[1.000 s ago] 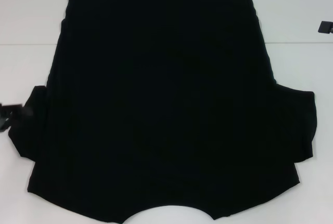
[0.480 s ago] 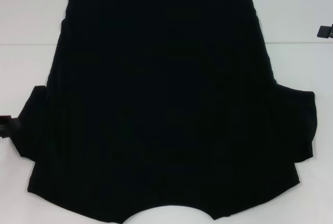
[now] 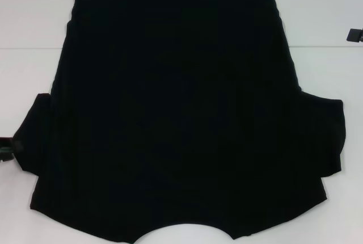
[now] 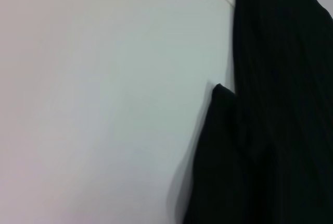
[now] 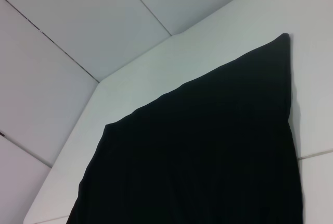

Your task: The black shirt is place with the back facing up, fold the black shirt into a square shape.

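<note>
The black shirt [image 3: 176,113] lies spread flat on the white table [image 3: 34,28]. Its plain side faces up and no lettering shows. The neck curve is at the near edge, the hem at the far edge, and a short sleeve sticks out on each side. Only a small part of my left gripper [image 3: 5,147] shows at the view's left border, beside the left sleeve. A small part of my right gripper [image 3: 355,34] shows at the right border, apart from the shirt. The left wrist view shows a shirt edge [image 4: 276,104]. The right wrist view shows a shirt corner [image 5: 208,151].
Bare white table lies to the left and right of the shirt's far half. The table's edge and corner [image 5: 99,83] show in the right wrist view, with a tiled floor [image 5: 62,21] beyond. A seam line [image 3: 323,45] crosses the tabletop.
My left gripper has slid toward the near side along the left sleeve and further out of view. My right gripper has stayed in place. The shirt has not moved.
</note>
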`<state>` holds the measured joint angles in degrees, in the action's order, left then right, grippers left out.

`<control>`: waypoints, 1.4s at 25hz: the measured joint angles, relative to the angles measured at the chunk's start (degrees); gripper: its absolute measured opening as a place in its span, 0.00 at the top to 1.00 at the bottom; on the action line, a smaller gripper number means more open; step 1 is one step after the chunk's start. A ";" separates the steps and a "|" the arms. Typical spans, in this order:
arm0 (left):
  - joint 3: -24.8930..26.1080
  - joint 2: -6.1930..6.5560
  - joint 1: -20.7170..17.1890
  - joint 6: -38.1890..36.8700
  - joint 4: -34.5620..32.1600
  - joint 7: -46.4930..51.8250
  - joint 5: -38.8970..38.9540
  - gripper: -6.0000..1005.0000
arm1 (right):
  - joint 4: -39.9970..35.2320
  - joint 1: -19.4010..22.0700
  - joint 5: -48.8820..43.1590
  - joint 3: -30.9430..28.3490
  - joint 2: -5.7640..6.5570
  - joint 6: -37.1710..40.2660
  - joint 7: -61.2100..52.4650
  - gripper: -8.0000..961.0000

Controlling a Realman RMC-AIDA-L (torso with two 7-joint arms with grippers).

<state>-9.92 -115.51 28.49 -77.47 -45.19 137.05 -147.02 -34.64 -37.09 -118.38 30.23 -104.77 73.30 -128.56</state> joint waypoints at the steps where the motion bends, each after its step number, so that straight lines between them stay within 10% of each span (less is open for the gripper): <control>1: 0.03 -0.02 -0.11 0.10 0.00 0.00 -0.01 0.65 | 0.00 0.00 0.00 0.00 0.01 0.00 0.01 0.05; 35: -0.16 -0.24 0.04 2.28 2.65 1.54 0.09 0.65 | 0.10 -0.18 0.00 0.00 -0.25 0.00 0.39 0.07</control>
<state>-10.08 -115.75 28.53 -75.19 -42.54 138.59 -146.93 -34.54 -37.27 -118.39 30.23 -105.02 73.30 -128.16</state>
